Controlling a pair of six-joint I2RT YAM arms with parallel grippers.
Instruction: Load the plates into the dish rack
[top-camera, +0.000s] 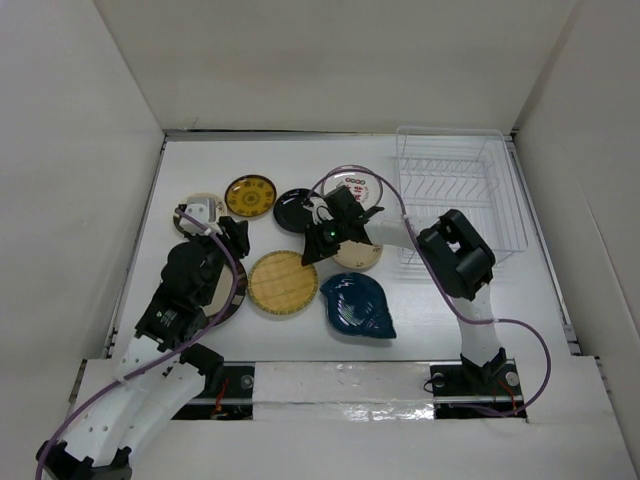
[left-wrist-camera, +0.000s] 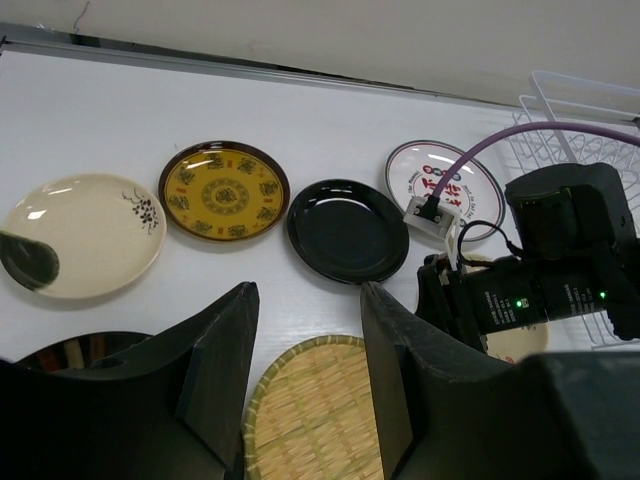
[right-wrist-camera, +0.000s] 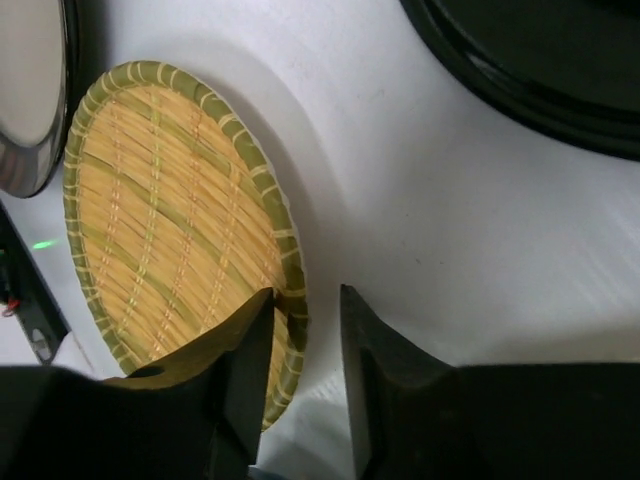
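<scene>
White table (top-camera: 450, 320) stands within plain white enclosure walls (top-camera: 330, 60). Silvery reflective tape (top-camera: 340, 412) runs along its near edge. A metal strip (left-wrist-camera: 200, 62) lines the far edge.

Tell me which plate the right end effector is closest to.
The round woven yellow plate: in the right wrist view, its green-edged rim lies between the fingers of the right end effector. The glossy black plate sits apart from it.
</scene>
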